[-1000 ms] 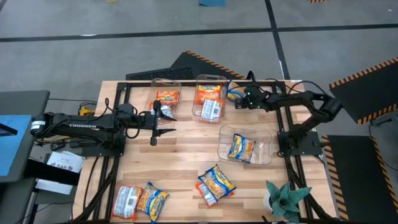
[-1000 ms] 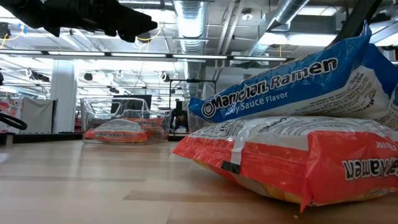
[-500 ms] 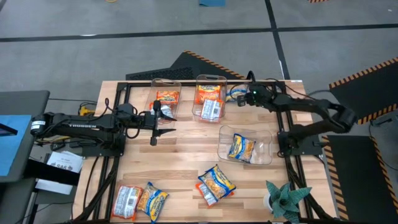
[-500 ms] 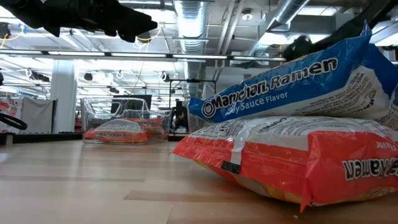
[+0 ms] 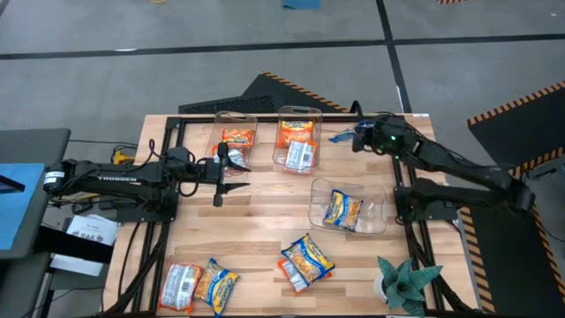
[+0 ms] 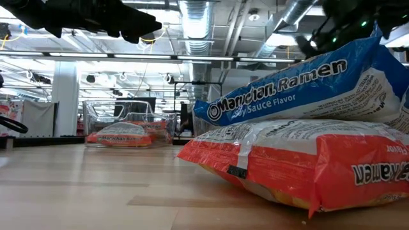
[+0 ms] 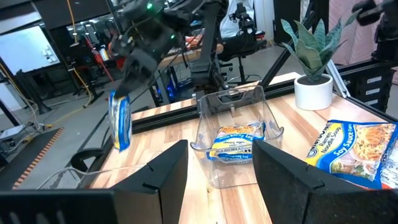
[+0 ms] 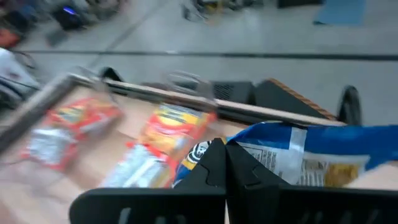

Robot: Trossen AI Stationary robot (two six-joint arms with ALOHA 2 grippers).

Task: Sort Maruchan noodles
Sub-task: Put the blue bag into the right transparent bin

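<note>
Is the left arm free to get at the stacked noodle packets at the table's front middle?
Probably yes: the left claw is open and holds nothing, and the stacked packets lie on bare table with no bin around them.

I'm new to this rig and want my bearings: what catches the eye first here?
The right gripper hangs over the table's far edge, shut on a blue-yellow packet. Beside it stand three clear bins already holding noodles. Loose packets lie along the near edge, and the left gripper waits, open, mid-table.
</note>
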